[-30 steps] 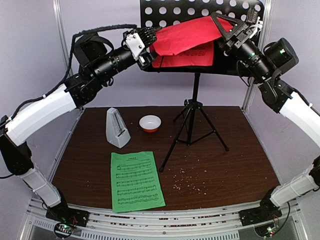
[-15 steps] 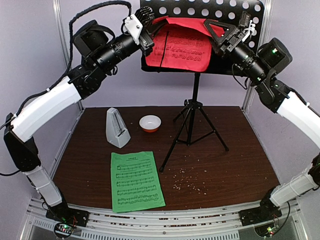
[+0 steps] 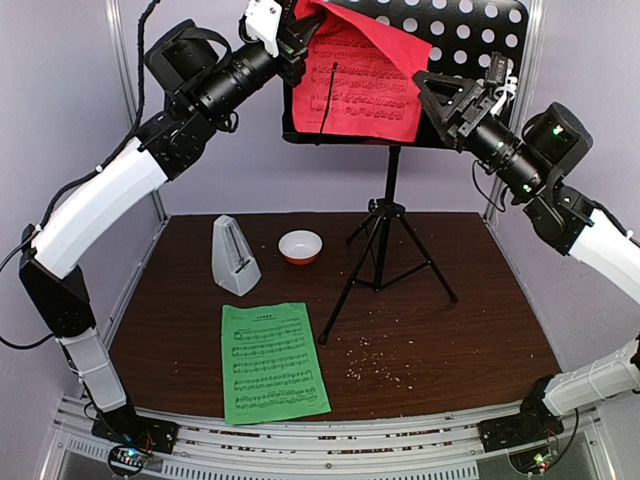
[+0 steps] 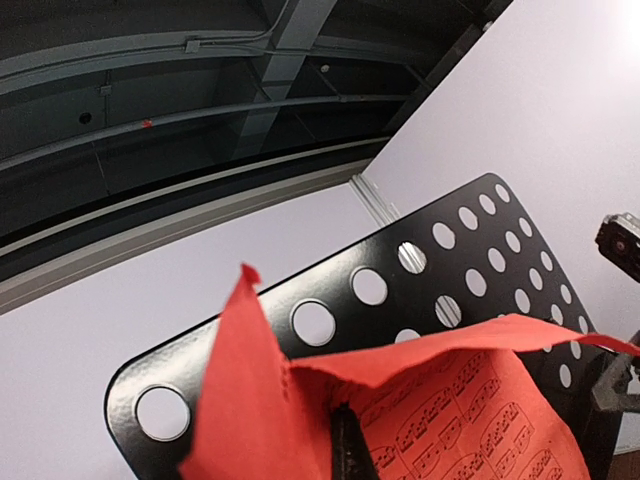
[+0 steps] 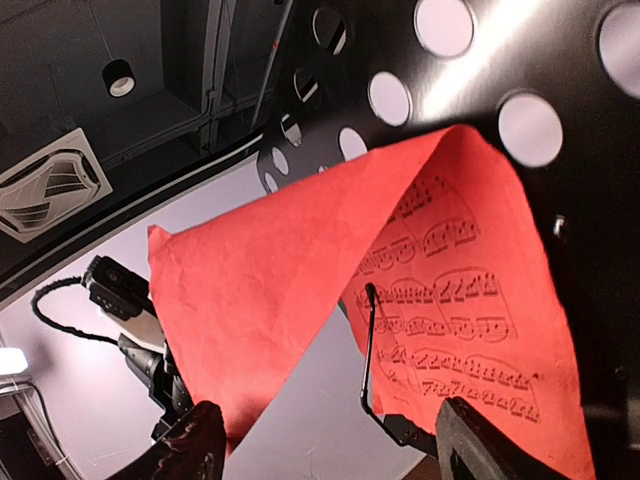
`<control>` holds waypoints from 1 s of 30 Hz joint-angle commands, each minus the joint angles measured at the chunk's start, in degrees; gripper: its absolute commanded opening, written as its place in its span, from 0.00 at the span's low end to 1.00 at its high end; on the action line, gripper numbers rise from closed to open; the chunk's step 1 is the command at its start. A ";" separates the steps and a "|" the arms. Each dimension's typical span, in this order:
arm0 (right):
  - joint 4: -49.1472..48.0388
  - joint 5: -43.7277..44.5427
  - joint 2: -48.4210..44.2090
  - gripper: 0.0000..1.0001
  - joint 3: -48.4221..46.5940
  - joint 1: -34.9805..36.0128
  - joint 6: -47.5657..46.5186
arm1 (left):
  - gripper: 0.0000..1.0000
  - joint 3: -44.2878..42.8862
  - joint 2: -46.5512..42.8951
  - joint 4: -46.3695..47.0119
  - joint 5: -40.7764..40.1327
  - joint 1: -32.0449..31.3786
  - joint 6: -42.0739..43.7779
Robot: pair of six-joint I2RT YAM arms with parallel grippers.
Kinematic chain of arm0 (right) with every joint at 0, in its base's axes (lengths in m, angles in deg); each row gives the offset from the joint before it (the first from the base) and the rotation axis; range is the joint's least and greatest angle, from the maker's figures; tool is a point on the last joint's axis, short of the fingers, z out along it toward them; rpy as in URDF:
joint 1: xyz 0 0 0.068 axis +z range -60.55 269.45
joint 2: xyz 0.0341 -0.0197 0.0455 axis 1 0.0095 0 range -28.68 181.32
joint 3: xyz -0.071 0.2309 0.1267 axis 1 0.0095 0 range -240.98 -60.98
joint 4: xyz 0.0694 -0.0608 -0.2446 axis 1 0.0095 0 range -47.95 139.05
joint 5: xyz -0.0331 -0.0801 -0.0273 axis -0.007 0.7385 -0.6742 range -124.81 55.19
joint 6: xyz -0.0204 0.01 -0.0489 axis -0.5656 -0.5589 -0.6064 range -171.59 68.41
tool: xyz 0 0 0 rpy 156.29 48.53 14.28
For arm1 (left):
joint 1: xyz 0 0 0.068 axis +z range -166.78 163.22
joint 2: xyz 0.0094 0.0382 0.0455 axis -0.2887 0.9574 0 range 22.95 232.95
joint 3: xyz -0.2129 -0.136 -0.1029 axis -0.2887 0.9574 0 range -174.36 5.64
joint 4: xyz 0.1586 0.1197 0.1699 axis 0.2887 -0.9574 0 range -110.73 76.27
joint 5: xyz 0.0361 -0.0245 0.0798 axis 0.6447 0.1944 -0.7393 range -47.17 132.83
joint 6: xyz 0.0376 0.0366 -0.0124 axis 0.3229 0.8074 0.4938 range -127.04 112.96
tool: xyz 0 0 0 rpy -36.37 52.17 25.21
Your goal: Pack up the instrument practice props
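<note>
One red page [image 3: 365, 80] | left gripper [image 3: 291, 30] pinching it | right gripper [image 3: 432, 100] spread

A small white-and-orange bowl [image 3: 300, 246] is set upright near the centre of the frame on the dark wooden table [image 3: 480, 330]; pale crumbs [image 3: 380, 374] are scattered lower right of it.

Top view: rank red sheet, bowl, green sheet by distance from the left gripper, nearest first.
1. Red sheet: up on the stand desk, top corner pinched in the left gripper.
2. Bowl: on the table, toward the back.
3. Green sheet: flat near the table's front edge.
</note>
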 commanded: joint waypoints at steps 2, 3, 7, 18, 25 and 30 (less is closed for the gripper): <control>3.19 6.66 0.92 0.74 1.94 5.82 -4.00 | 0.00 -3.82 1.33 -2.28 -2.74 0.09 -2.28; 3.48 7.62 1.39 0.74 2.12 7.10 -4.73 | 0.00 -4.32 1.60 -2.64 -3.04 0.05 -2.33; 3.24 10.65 3.38 0.70 2.21 10.76 -6.93 | 0.00 -5.86 2.25 -3.24 -4.43 0.10 -2.68; 11.09 16.49 14.13 0.62 -12.41 13.26 -9.50 | 0.00 -5.99 2.48 -4.02 -3.57 0.15 -2.59; 16.41 19.66 20.58 0.55 -21.96 13.12 -7.82 | 0.00 -5.50 2.41 -4.14 -3.17 0.06 -2.25; 19.17 18.71 23.86 0.52 -27.30 12.19 -5.72 | 0.00 -4.35 1.69 -3.73 -2.73 0.09 -2.39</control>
